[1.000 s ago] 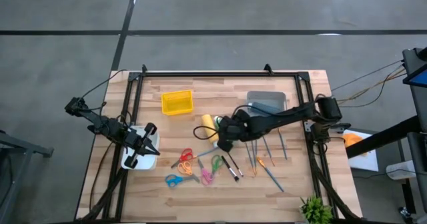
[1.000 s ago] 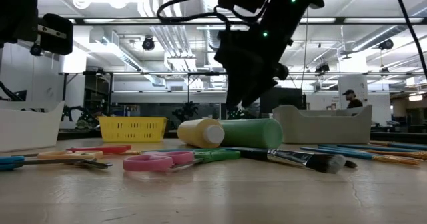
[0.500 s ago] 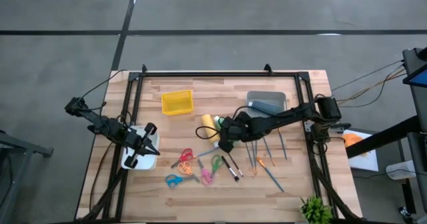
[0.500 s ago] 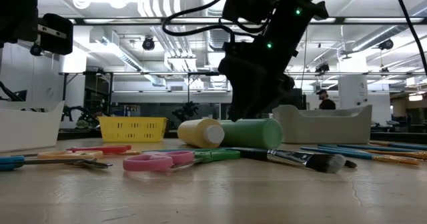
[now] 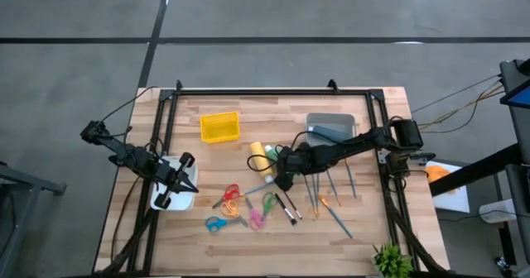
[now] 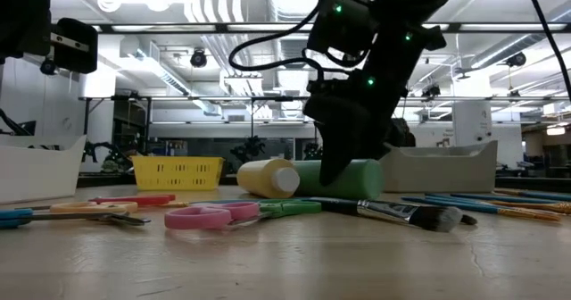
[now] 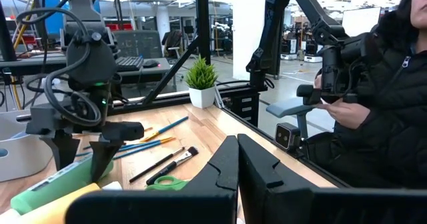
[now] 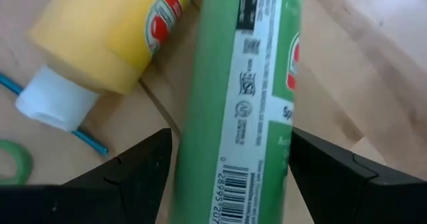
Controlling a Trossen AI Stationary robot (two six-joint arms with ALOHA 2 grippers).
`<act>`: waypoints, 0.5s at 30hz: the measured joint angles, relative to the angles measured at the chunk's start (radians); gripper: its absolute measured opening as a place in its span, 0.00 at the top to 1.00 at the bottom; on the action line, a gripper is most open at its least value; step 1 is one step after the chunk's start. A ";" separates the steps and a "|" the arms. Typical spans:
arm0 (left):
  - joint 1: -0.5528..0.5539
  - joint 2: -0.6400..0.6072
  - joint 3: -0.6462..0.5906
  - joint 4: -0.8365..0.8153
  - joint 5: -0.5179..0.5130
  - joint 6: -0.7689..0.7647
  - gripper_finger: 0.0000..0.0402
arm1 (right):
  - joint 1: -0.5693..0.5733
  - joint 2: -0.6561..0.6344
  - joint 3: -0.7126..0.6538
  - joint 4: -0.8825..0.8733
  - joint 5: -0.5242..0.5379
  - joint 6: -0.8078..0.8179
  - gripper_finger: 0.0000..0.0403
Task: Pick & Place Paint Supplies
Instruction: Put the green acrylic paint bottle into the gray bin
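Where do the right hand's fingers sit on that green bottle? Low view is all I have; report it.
Observer: In the right wrist view the right hand is open, with one finger on each side of the lying green bottle, not closed on it.
Operator: Check what lies beside it.
Observer: The yellow bottle lies close alongside, on its side, white cap showing.
Operator: Report the left hand.
Observer: The left hand is shut, above the white bin at the table's left edge.
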 joint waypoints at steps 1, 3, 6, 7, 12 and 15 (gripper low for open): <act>0.000 0.000 0.000 0.000 0.000 0.000 1.00 | -0.002 0.000 -0.003 0.001 -0.006 0.000 0.29; 0.000 0.000 0.000 0.000 0.000 0.000 1.00 | -0.003 0.000 -0.005 0.002 -0.007 0.000 0.29; 0.000 0.000 0.000 0.000 0.000 0.000 1.00 | -0.003 0.000 -0.005 0.003 -0.007 -0.003 0.29; 0.000 0.000 0.000 0.000 0.000 0.000 1.00 | -0.003 0.000 -0.005 0.003 -0.008 -0.006 0.29; 0.000 0.000 0.000 0.000 0.000 0.000 1.00 | -0.003 0.000 -0.005 0.001 -0.011 -0.010 0.32; 0.000 0.000 0.000 0.000 0.000 -0.001 1.00 | -0.003 0.000 -0.005 0.002 -0.010 -0.016 0.39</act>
